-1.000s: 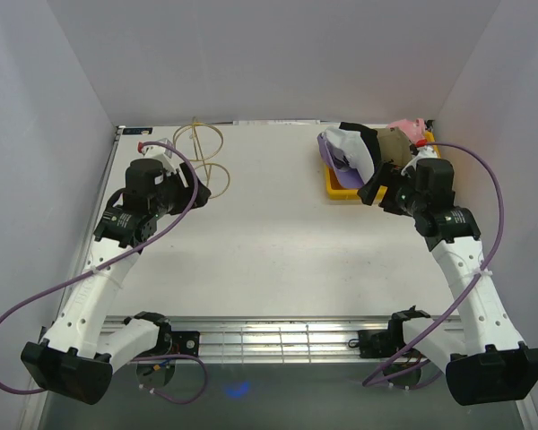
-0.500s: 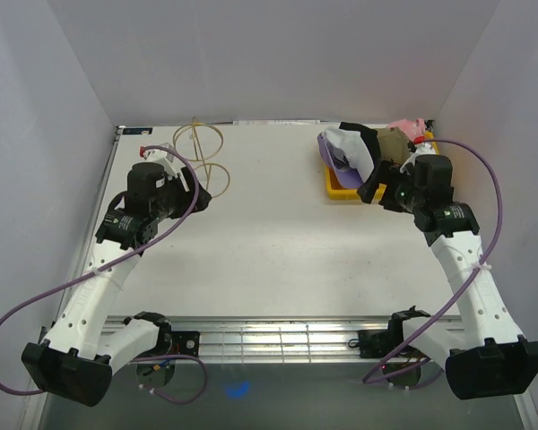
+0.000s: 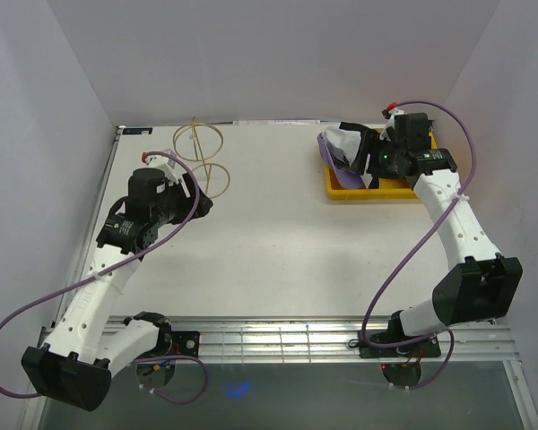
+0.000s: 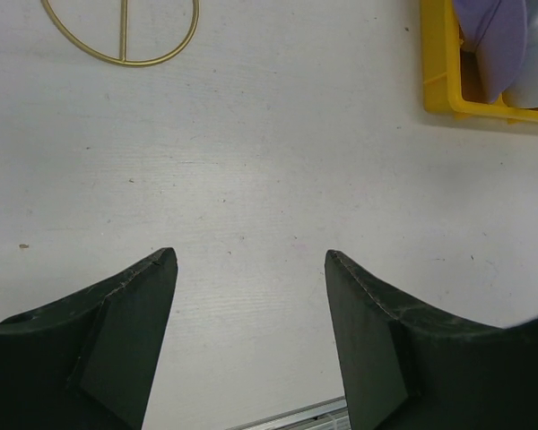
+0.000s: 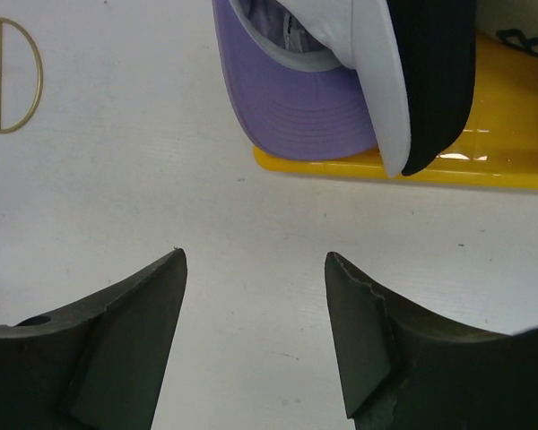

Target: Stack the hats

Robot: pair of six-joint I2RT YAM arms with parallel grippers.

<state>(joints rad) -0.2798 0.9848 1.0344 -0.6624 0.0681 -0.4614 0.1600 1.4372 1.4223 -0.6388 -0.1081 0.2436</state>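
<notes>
The hats lie nested on their sides in a yellow tray (image 3: 350, 190) at the back right. The purple cap (image 3: 328, 152), the white cap (image 3: 348, 141) and the black cap (image 3: 370, 141) show; my right wrist hides the rest. In the right wrist view the purple brim (image 5: 296, 107), white brim (image 5: 369, 81) and black brim (image 5: 439, 81) hang over the tray's edge (image 5: 484, 170). My right gripper (image 3: 370, 164) (image 5: 255, 260) is open and empty, just in front of the brims. My left gripper (image 3: 199, 199) (image 4: 251, 260) is open and empty over bare table at the left.
A gold wire stand (image 3: 206, 154) stands at the back left, beside my left gripper; its ring base shows in the left wrist view (image 4: 121, 36) and the right wrist view (image 5: 9, 76). White walls close in the table at the back and both sides.
My right arm has swung back, bringing its wrist over the tray and hiding the tan and pink caps. My left arm has shifted only slightly.
</notes>
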